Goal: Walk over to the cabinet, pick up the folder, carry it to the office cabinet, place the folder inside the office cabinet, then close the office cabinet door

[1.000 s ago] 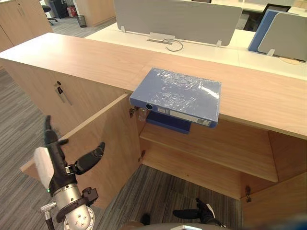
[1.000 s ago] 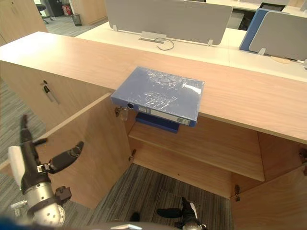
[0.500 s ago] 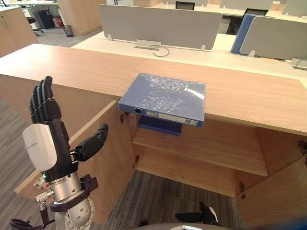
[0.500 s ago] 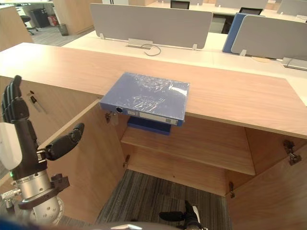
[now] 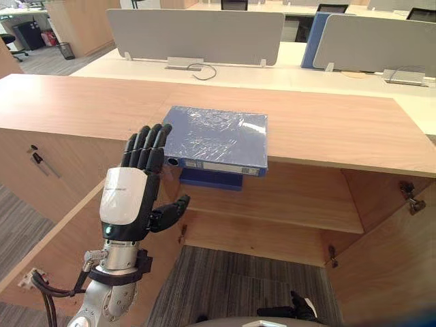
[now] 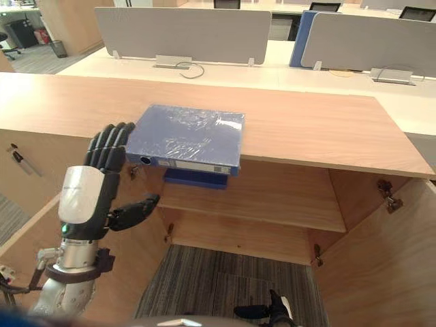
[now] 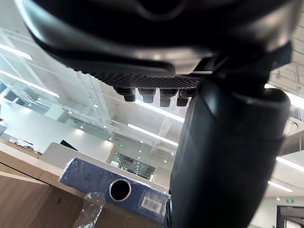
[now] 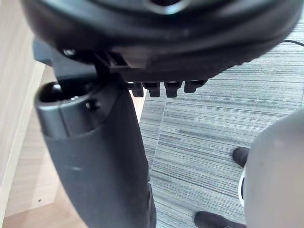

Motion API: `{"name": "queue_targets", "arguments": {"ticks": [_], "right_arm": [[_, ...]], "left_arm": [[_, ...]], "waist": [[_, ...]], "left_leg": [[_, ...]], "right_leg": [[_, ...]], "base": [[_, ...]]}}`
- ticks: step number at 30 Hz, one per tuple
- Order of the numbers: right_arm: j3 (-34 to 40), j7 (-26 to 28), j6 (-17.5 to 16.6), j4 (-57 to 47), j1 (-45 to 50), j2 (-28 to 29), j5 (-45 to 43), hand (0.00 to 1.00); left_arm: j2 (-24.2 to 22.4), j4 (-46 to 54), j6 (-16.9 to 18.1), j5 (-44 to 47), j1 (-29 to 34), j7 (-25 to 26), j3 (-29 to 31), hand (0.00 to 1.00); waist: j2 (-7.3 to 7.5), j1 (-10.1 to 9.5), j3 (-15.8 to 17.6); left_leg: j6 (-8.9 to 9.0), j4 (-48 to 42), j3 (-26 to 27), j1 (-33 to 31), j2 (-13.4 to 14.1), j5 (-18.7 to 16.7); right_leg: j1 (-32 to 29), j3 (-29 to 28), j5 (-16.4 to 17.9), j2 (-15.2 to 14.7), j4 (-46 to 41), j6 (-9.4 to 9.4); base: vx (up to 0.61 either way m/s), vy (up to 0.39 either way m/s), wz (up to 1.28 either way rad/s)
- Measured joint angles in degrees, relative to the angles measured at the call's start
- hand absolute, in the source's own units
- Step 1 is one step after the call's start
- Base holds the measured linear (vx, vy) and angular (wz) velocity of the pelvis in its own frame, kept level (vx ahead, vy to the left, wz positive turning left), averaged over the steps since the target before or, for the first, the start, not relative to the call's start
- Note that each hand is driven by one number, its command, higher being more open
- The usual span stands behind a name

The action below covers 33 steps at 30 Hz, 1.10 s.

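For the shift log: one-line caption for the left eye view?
Open left robot hand upright in front of the blue folder lying on the cabinet top.

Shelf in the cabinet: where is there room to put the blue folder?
The shelf is bare from the lower folder rightwards to the cabinet's side wall. Its left end is crowded: that folder lies there, and the open left hand hovers in front.
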<state>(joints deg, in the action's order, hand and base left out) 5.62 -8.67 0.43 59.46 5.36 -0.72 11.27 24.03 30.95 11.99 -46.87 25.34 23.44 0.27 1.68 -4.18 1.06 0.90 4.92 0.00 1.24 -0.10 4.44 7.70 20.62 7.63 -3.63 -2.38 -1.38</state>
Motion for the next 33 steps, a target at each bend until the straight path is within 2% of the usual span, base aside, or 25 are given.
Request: {"name": "queue_targets", "arguments": {"ticks": [3, 8, 10, 15, 21, 29, 30, 33], "right_arm": [[0.0, 0.3, 0.0, 0.0, 0.0, -0.3, 0.0, 1.00], [0.0, 1.1, 0.0, -0.2, -0.1, -1.6, 0.5, 1.00], [0.1, 1.1, 0.0, -0.4, -0.2, -1.9, 1.1, 1.00], [0.7, 1.1, 0.0, -1.3, -0.2, -2.1, 1.2, 1.00], [1.2, 1.1, 0.0, -1.3, -0.2, -2.2, 2.2, 1.00], [1.2, 1.1, -0.1, -1.3, -0.7, -2.1, 2.2, 1.00], [1.2, 1.1, -0.1, -1.3, -0.8, -2.1, 2.2, 1.00], [1.2, 1.1, -0.4, -1.3, -0.9, -2.1, 2.2, 1.00]], "left_arm": [[1.8, -1.6, 0.1, -0.1, -1.4, -0.5, -0.5, 1.00], [5.9, -7.0, 0.2, -2.4, -7.1, -1.2, -3.4, 1.00], [9.0, -11.4, 0.3, -3.8, -10.5, -1.4, -4.3, 1.00], [11.8, -17.6, -0.6, -5.9, -14.5, -1.4, -4.4, 1.00], [12.1, -22.4, -2.7, -7.9, -19.6, -1.4, -4.4, 1.00], [12.1, -28.9, -5.1, -10.0, -24.0, -1.4, -5.5, 1.00], [12.1, -29.2, -5.4, -10.0, -24.5, -1.3, -5.7, 0.00], [12.1, -29.7, -5.9, -10.0, -25.0, -1.3, -5.7, 0.00]], "waist": [[-0.15, 0.02, -0.1], [-0.60, 1.04, -0.1], [-0.83, 1.56, -0.2], [-1.25, 2.07, 0.1], [-1.85, 2.22, 0.5], [-1.79, 3.21, 0.7], [-1.71, 3.34, 0.8], [-1.67, 3.79, 0.9]], "left_leg": [[0.13, 0.0, 0.7, -0.2, 0.1, 0.0], [0.18, 0.0, 1.0, 0.1, 0.2, 0.0], [0.18, 0.0, 1.1, 0.2, 0.3, 0.0], [0.18, 0.1, 1.6, 0.5, 0.5, 0.0], [0.19, 0.1, 2.3, 0.6, 0.6, 0.0], [0.20, 0.1, 2.6, 0.6, 0.8, 0.0], [0.20, 0.1, 2.7, 0.6, 0.8, 0.0], [0.21, 0.1, 2.8, 0.6, 0.8, 0.0]], "right_leg": [[-0.6, -0.7, -0.1, 0.3, -0.1, 0.21], [-0.6, -1.1, -0.3, 0.5, -0.1, 0.47], [-0.6, -1.4, -0.4, 0.6, -0.1, 0.62], [-0.6, -2.1, -0.7, 0.7, 0.3, 0.88], [-0.5, -2.7, -1.1, 0.9, 0.8, 0.92], [-0.5, -3.7, -1.9, 1.1, 1.8, 0.93], [-0.5, -3.9, -2.0, 1.1, 1.9, 0.92], [-0.5, -4.0, -2.1, 1.1, 2.0, 0.88]], "base": [[-0.02, -0.006, -0.14], [-0.02, -0.007, -0.05], [-0.03, -0.005, -0.05], [-0.03, 0.000, -0.08], [-0.02, 0.001, -0.06], [-0.01, -0.001, -0.07], [-0.01, 0.007, -0.05], [-0.01, 0.008, -0.04]]}}
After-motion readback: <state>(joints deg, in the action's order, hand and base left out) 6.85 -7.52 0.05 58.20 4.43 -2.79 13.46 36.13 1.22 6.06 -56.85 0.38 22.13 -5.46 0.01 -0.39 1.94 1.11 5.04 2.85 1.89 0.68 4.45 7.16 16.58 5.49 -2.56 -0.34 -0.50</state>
